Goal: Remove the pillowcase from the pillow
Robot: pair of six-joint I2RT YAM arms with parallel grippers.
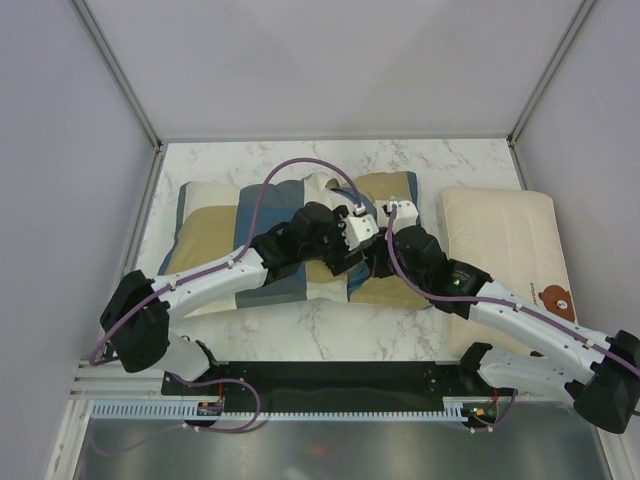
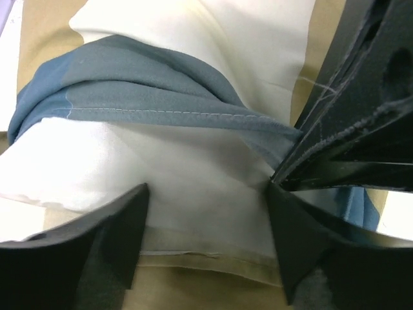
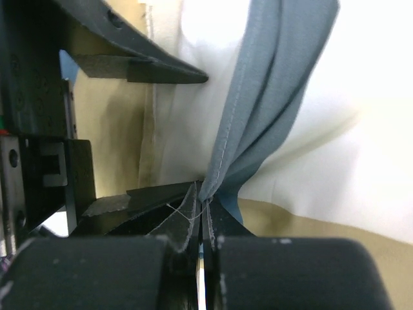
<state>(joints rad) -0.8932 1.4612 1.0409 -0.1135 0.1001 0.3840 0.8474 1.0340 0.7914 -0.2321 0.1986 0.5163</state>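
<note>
- At the bottom of the top view, both arms are stretched up-frame from their bases over the marble table [image 1: 330, 335].
- The right gripper [image 3: 203, 208] is clamped together on a steel-blue fold of the pillowcase [image 3: 271, 84], which is drawn into a tight band running up from the fingertips.
- The left gripper [image 2: 206, 200] is spread apart, with one finger set on each side of a bulge of the off-white pillow [image 2: 193, 161] just below the blue hem.
- The cased pillow is laid across the middle of the top view, and both grippers are met over its right half.
- A bear-print pillow [image 1: 500, 240] is laid at the right, beside it.
</note>
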